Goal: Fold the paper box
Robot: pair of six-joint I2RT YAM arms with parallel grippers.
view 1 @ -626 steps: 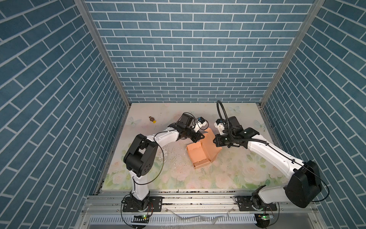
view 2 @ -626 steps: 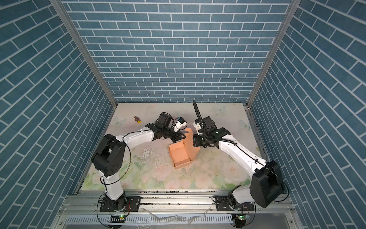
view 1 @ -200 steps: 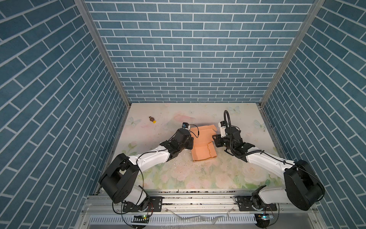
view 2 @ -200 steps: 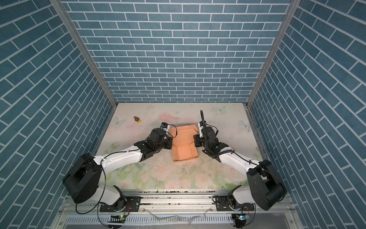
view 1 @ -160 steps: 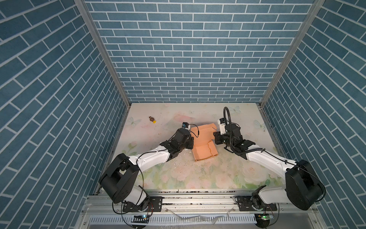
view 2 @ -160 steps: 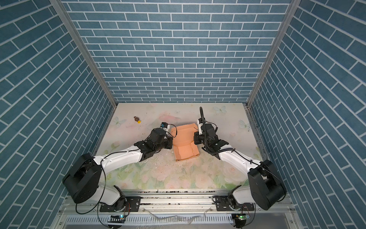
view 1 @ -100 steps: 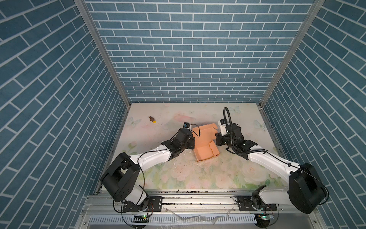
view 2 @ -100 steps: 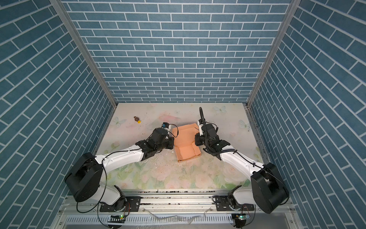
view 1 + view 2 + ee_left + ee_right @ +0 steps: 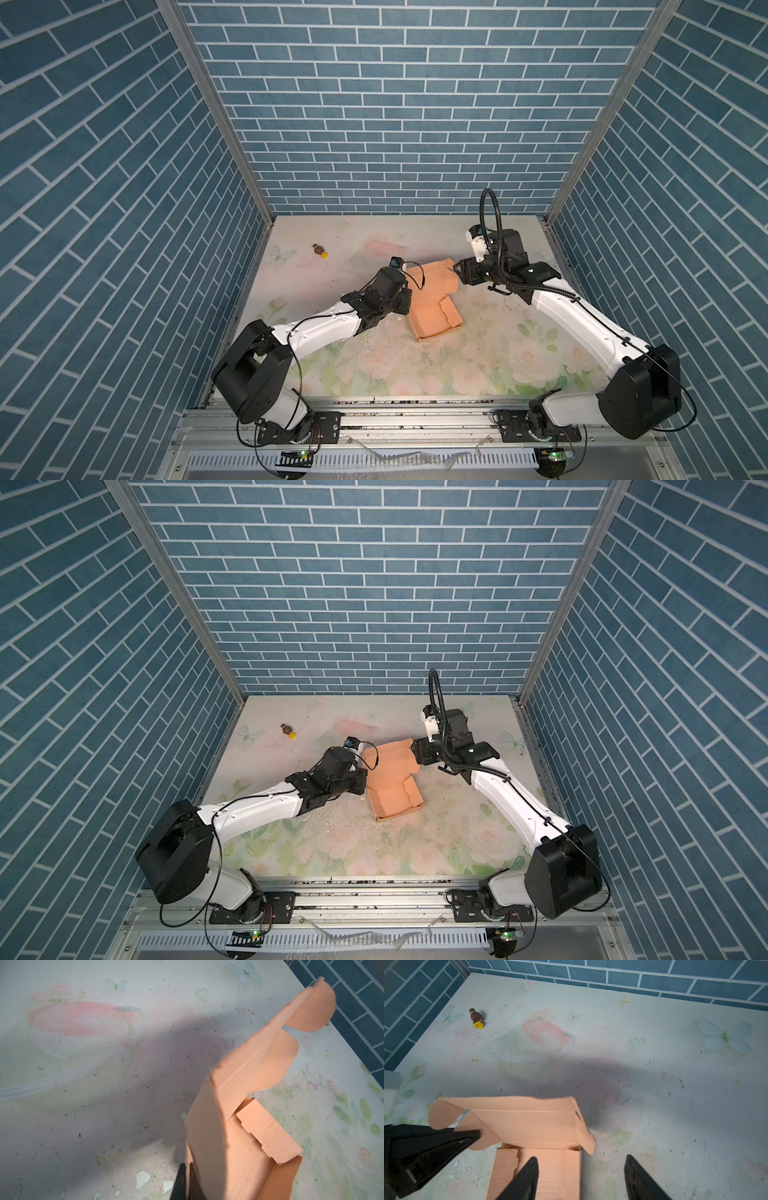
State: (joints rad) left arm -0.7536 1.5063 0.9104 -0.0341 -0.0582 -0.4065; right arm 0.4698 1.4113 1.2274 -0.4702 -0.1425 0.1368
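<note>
Paper box (image 9: 432,320) sits mid-counter (image 9: 374,374), tray formed, lid standing open at the back. Left pincer (image 9: 476,1134) clenched on lid's side flap. Right pincer (image 9: 581,1157) released, spread above tray. Lid-closing step, I'd say; next: tuck flaps, press lid down.

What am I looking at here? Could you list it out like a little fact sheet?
Setting: floral tabletop, blue brick-pattern walls
Main object: peach paper box, partly folded, lid flap raised
Left end effector: shut on the paper box's edge
Right end effector: open beside the lid flap, holding nothing
Also there: small brown-and-yellow object, far left, untouched
</note>
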